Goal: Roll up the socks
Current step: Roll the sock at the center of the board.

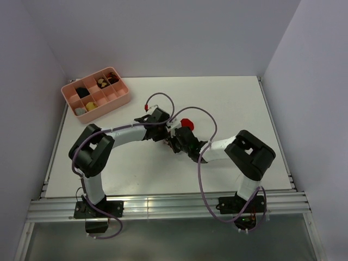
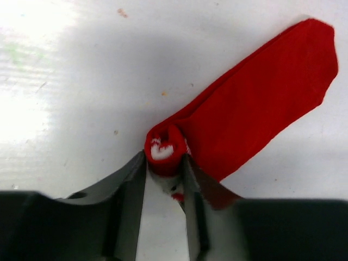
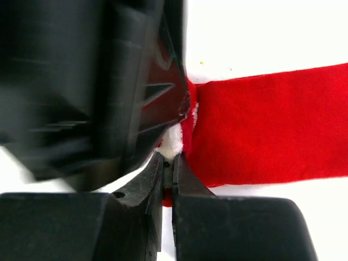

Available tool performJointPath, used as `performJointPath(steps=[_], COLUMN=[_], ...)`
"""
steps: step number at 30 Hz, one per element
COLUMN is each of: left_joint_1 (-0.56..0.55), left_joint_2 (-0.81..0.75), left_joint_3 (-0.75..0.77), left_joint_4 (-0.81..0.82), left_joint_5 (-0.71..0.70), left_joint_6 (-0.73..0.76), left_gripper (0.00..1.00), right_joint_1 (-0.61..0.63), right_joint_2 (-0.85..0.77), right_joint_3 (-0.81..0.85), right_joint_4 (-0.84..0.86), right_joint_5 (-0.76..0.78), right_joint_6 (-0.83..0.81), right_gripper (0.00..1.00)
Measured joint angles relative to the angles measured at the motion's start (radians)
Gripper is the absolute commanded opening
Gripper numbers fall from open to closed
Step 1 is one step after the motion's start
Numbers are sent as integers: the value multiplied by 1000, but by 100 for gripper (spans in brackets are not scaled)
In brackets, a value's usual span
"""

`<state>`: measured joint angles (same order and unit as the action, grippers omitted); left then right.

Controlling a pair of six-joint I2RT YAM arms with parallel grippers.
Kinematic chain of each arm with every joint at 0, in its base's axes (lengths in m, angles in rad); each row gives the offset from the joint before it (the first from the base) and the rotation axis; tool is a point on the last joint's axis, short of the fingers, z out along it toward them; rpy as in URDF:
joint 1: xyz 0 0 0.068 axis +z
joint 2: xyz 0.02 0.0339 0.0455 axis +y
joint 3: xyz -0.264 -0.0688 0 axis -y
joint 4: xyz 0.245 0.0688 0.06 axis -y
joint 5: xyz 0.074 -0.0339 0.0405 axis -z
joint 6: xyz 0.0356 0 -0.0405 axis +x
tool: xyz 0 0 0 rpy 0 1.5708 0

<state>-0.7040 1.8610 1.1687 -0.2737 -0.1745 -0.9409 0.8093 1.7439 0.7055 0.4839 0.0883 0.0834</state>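
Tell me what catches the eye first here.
The red socks stand out on the white table, one end curled into a small roll. Both arms meet there: the left gripper lets go of the roll, the right gripper pinches it. A pink tray sits far left.

The socks are matt red cloth, soft-looking, with fuzzy white showing at the rolled end. The table is white, smooth and faintly glossy, flecked with small specks. The fingers of the left gripper are dark grey matt plastic. The tray looks like smooth pink plastic.
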Motion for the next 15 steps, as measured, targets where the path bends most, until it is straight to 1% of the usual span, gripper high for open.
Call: performJointPath(steps=[1, 2, 3, 4, 7, 11, 15], left_joint_1=[0, 0, 0, 0, 5, 14, 16], left_joint_2=[-15, -32, -52, -73, -138, -228, -305], left_joint_3=[-11, -23, -35, -47, -92, -185, -306], left_joint_4=[-4, -5, -7, -6, 10, 98, 206], left_joint_5=[-10, -18, -31, -34, -49, -62, -67], left_joint_6=[-17, -33, -48, -63, -104, -153, -180], left_gripper=[42, 49, 53, 62, 71, 71, 70], right_joint_1=[-10, -24, -38, -54, -111, -185, -259], right_joint_2=[0, -1, -2, -2, -2, 11, 33], right_joint_3=[0, 2, 4, 8, 31, 71, 77], right_joint_4=[-1, -5, -9, -16, -61, -126, -139], right_joint_5=[-21, -51, -77, -109, -219, -372, -534], right_joint_6=[8, 18, 29, 42, 85, 142, 234], right_gripper=[0, 0, 0, 0, 0, 0, 0])
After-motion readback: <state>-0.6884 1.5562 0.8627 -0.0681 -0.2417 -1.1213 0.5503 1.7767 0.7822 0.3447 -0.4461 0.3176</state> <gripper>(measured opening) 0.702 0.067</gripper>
